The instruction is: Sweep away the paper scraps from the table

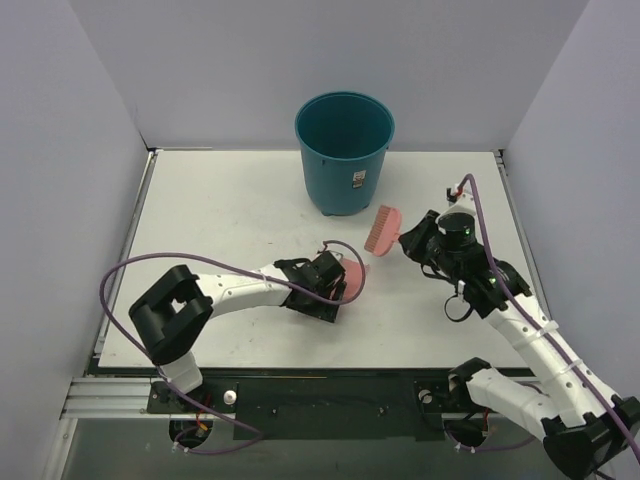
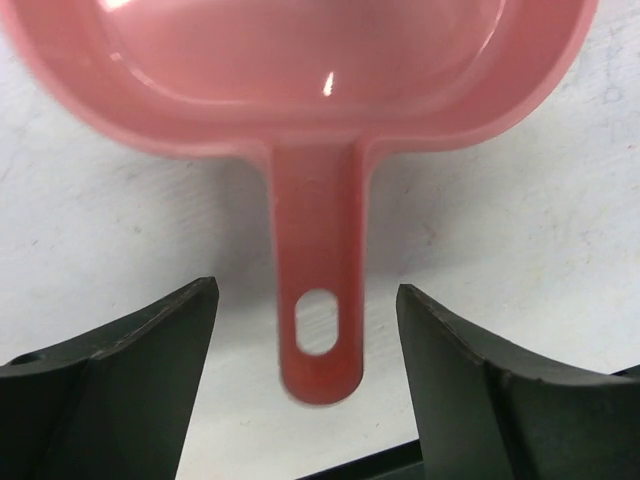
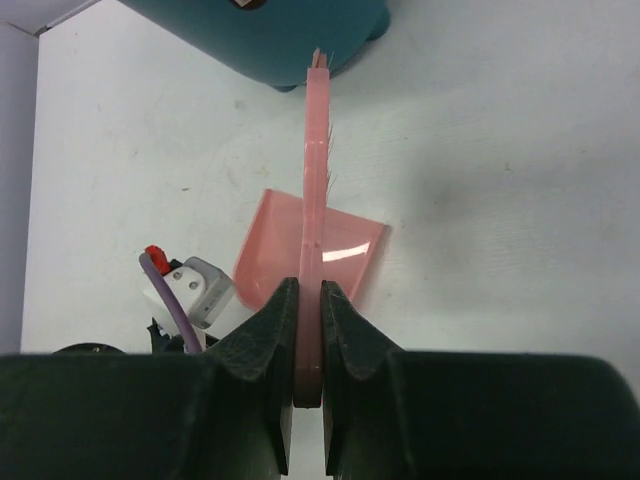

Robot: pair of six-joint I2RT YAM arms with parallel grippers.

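No paper scraps show in any view. A pink dustpan (image 2: 300, 60) lies flat on the white table (image 1: 220, 220), its pan empty. Its handle (image 2: 318, 300) runs between the fingers of my left gripper (image 2: 305, 290), which stands open with a gap on each side of the handle. From above, the dustpan (image 1: 352, 280) lies just right of the left gripper (image 1: 338, 285). My right gripper (image 3: 308, 290) is shut on the handle of the pink brush (image 3: 317, 180). The brush (image 1: 382, 230) hangs over the table above the dustpan (image 3: 350, 255).
A teal bin (image 1: 343, 150) stands at the back middle of the table, just beyond the brush tip; its base (image 3: 270, 30) fills the top of the right wrist view. Grey walls close the left, back and right sides.
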